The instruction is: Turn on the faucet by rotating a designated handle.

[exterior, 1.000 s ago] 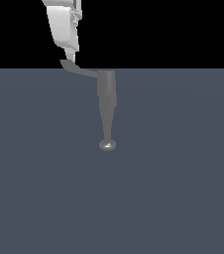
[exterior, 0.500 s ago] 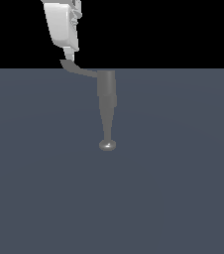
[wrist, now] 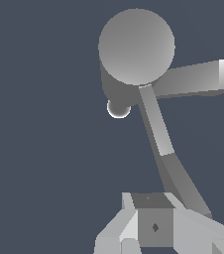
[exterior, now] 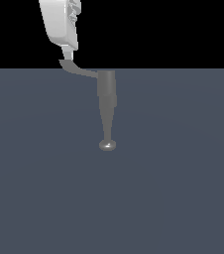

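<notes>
the gripper point(exterior: 64, 48) sits at the exterior view's left, its tip at the flared end of the handle point(exterior: 77, 70); whether its jaws are apart or together i cannot tell. push sideways at that tip for leverage, probably without slipping off. rightward stands the faucet point(exterior: 107, 106), spout down. nothing else obstructs.

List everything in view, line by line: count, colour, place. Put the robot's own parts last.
faucet: one, grey metal, centre of the exterior view, cylindrical body tapering to a spout with a rounded shiny tip.
handle: one, grey, thin lever projecting from the faucet body's top toward the exterior view's left.
floor: one, flat dark blue-grey surface under the faucet.
gripper: one, white, coming down from above onto the handle's outer end; whether the jaws are open cannot be told.
</notes>
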